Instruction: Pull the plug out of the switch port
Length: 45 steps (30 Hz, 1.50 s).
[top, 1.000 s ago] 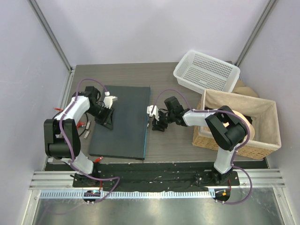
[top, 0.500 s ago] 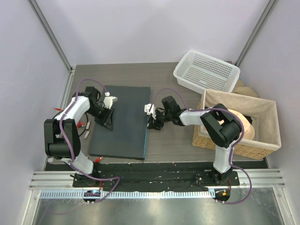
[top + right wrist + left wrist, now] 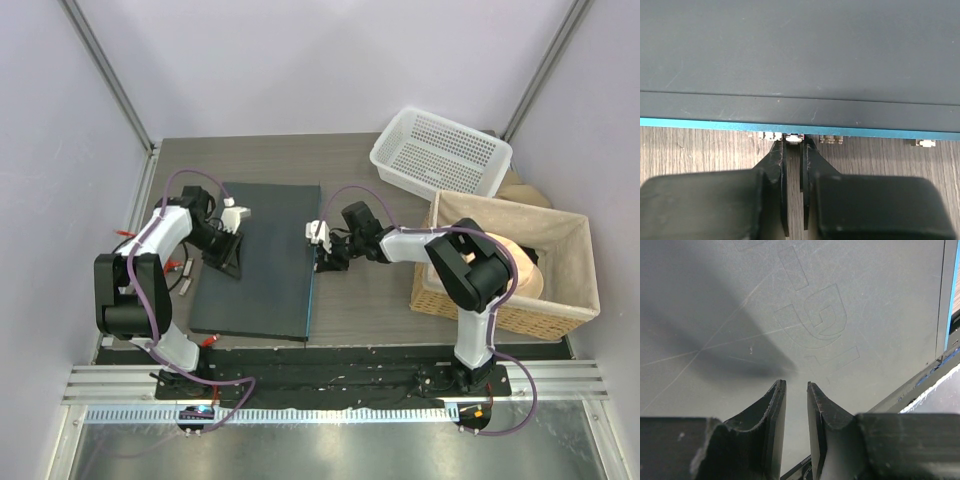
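Note:
The switch (image 3: 265,260) is a flat dark slate box lying on the table, its bluish front edge (image 3: 715,123) facing right. A small white plug (image 3: 793,138) sticks out of that edge. My right gripper (image 3: 793,145) is shut on the plug, one fingertip on each side; in the top view it (image 3: 322,262) sits right at the edge. My left gripper (image 3: 795,385) stands on the switch's top (image 3: 840,290) near its left side (image 3: 225,262). Its fingers are a narrow gap apart with nothing between them.
Other small connectors (image 3: 831,140) sit along the same edge on both sides of the plug. A white perforated basket (image 3: 440,152) stands at the back right. A cloth-lined wicker basket (image 3: 560,232) stands to the right of my right arm.
My right gripper has moved left up to the switch's edge and shut its fingers on the plug. The left arm has not moved.

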Each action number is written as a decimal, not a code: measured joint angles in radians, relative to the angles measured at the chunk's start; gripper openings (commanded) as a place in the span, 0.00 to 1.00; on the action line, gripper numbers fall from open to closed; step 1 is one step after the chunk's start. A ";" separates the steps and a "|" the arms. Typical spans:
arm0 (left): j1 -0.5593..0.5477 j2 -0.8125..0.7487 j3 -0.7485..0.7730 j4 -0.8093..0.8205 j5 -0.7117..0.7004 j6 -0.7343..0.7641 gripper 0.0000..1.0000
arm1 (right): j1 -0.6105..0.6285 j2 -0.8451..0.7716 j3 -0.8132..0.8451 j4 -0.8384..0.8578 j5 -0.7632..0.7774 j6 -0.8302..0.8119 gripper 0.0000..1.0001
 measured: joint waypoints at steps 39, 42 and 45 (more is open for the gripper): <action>0.000 -0.061 -0.006 0.042 0.095 -0.010 0.29 | -0.135 -0.304 -0.145 -0.404 0.146 -0.279 0.59; 0.000 -0.068 -0.006 0.041 0.095 -0.010 0.29 | -0.121 -0.255 -0.123 -0.405 0.149 -0.277 0.59; 0.000 -0.078 -0.006 0.041 0.095 -0.010 0.28 | -0.104 -0.216 -0.096 -0.409 0.153 -0.277 0.54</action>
